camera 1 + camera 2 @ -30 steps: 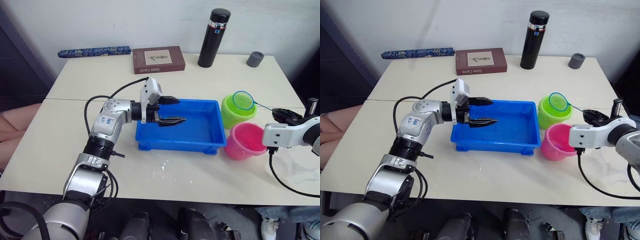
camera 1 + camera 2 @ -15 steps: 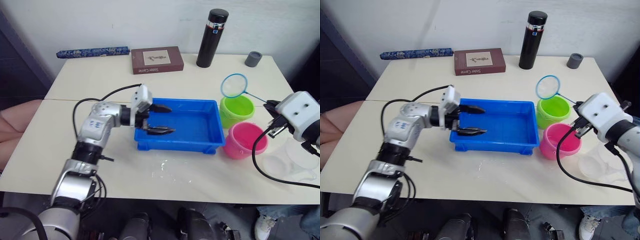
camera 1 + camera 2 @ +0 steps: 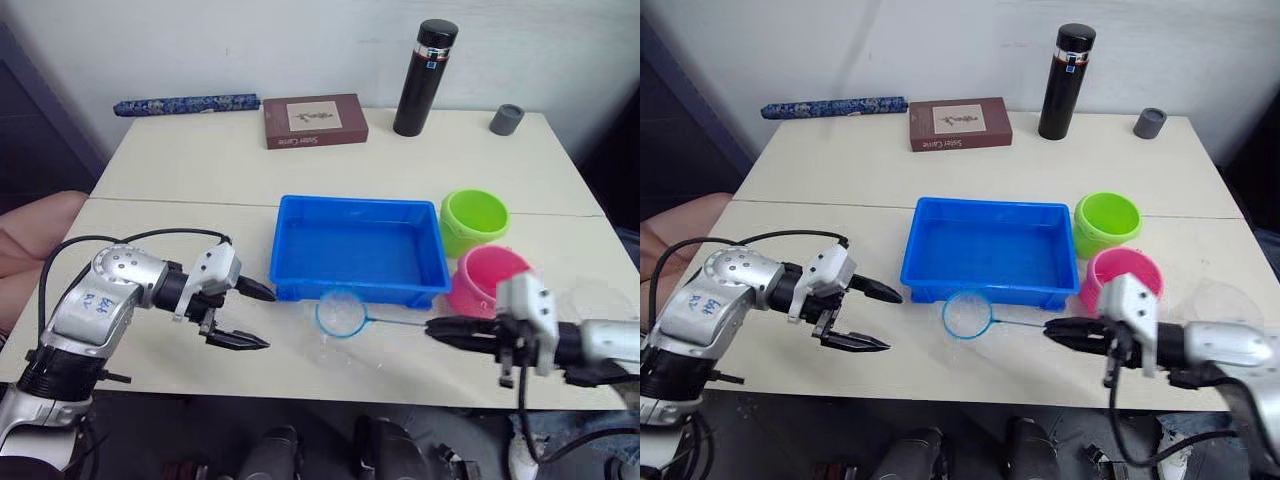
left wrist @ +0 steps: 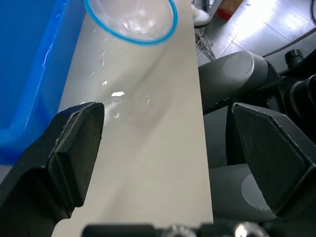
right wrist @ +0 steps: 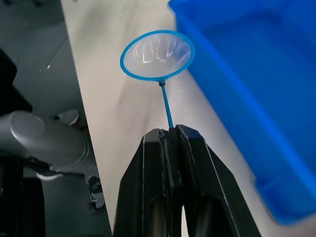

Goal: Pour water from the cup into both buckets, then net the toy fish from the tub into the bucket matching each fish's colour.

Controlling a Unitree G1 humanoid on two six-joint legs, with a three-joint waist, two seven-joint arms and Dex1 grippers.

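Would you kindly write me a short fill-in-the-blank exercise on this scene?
1. The right claw is shut on the ___ of the net.
2. The left claw is ___.
3. The net's hoop is held above the table beside the ___.
4. The green bucket is next to the ___ one.

Missing: handle; open; tub; pink

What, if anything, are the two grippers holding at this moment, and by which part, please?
The right gripper is shut on the net, pinching the end of its thin blue handle, hoop out front beside the tub. The left gripper is open and holds nothing.
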